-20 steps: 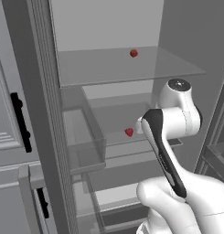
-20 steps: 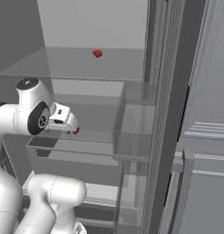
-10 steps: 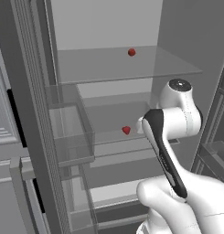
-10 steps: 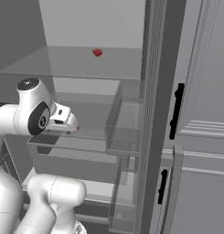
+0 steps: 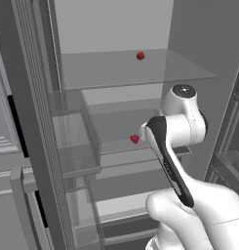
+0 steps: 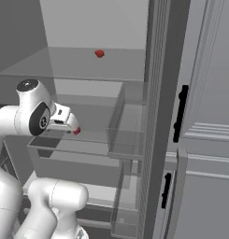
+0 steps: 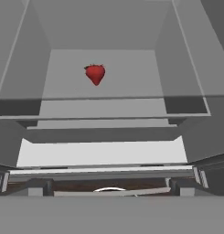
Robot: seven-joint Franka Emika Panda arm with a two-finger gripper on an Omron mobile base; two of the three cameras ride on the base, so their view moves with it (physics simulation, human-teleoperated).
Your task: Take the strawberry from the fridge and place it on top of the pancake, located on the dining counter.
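The fridge (image 5: 106, 24) stands open, its glass shelves bare but for small red things. The strawberry (image 7: 95, 73) lies on the middle shelf (image 7: 131, 98), ahead of my gripper (image 7: 109, 185) and a little left of its centre line. The two dark fingertips (image 7: 40, 185) stand wide apart with nothing between them, so the gripper is open. From the base, the strawberry (image 5: 134, 139) (image 6: 77, 131) sits just past the white hand (image 6: 64, 119) at the shelf's front. The pancake and the dining counter are out of view.
A second small red thing (image 5: 140, 56) (image 6: 99, 53) rests on the upper shelf. Clear door bins (image 5: 74, 141) (image 6: 127, 126) jut out on either side of the opening. Grey cabinets with black handles (image 6: 180, 114) flank the fridge. Lower shelves and a white drawer (image 7: 99, 153) lie below.
The door bins and the cabinets beside them have shifted left in both base views. The arm and the open gripper have moved a little; the strawberry has kept its place.
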